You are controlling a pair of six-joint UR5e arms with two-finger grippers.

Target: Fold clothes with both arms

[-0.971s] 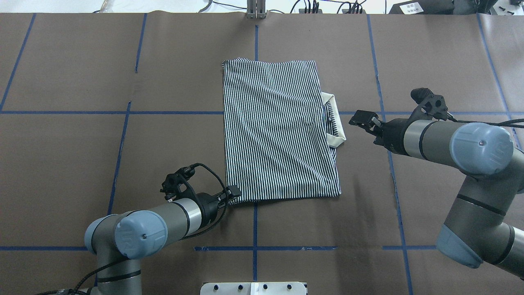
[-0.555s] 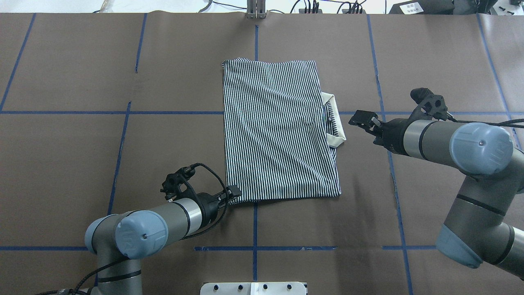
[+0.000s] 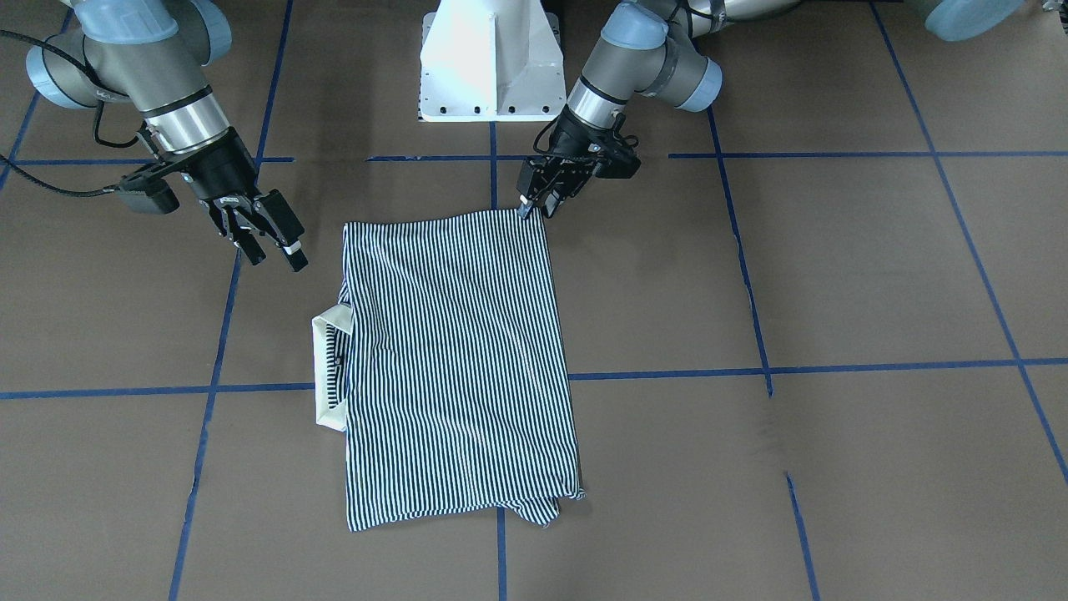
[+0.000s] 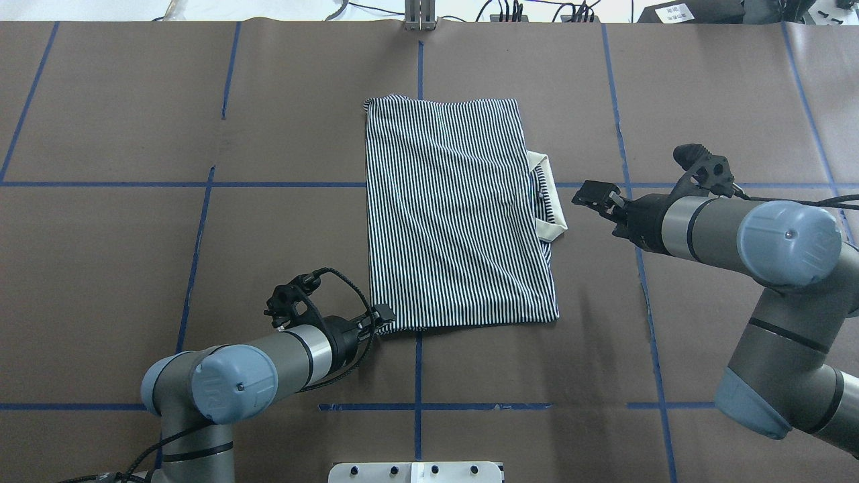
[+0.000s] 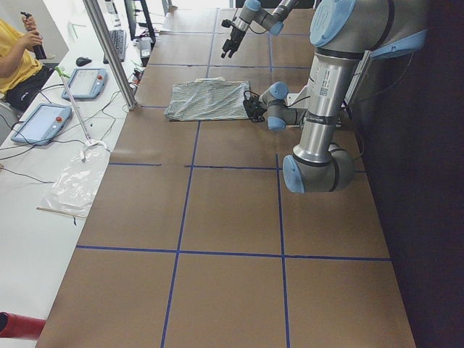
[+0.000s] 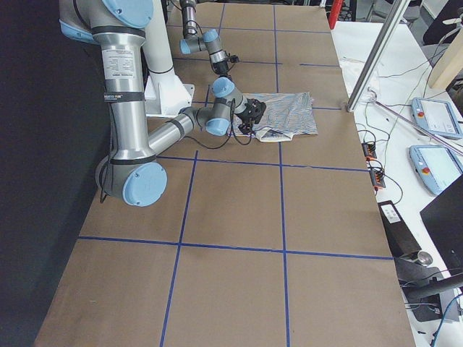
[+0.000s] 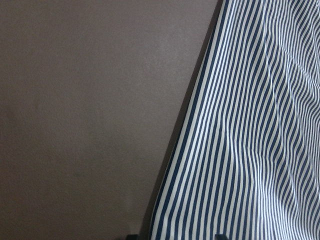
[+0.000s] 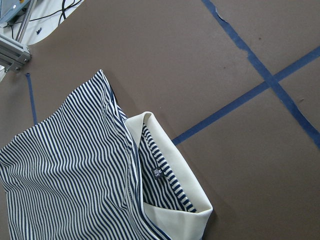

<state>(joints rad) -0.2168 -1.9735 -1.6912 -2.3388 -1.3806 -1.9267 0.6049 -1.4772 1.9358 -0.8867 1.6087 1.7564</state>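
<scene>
The clothes, one striped shirt [image 4: 456, 215], lie folded into a tall rectangle mid-table, with the cream collar [image 4: 551, 201] sticking out on the right edge. My left gripper [image 4: 382, 315] sits low at the shirt's near-left corner [image 3: 509, 219]. In the left wrist view the striped cloth [image 7: 240, 150] runs between two dark fingertips that stand apart. My right gripper [image 4: 592, 194] hovers open just right of the collar [image 8: 175, 190] and holds nothing. From across the table, its fingers [image 3: 288, 242] are spread beside the shirt [image 3: 455, 367].
Brown paper with blue tape lines [image 4: 288, 184] covers the table. The white pedestal base [image 3: 488, 58] stands at the robot's edge. Along the far side a metal post [image 5: 109, 51] and tablets are on a white bench, with a seated person beside it.
The left arm's elbow has crept slightly to the right. Both grippers and the shirt stay where they were.
</scene>
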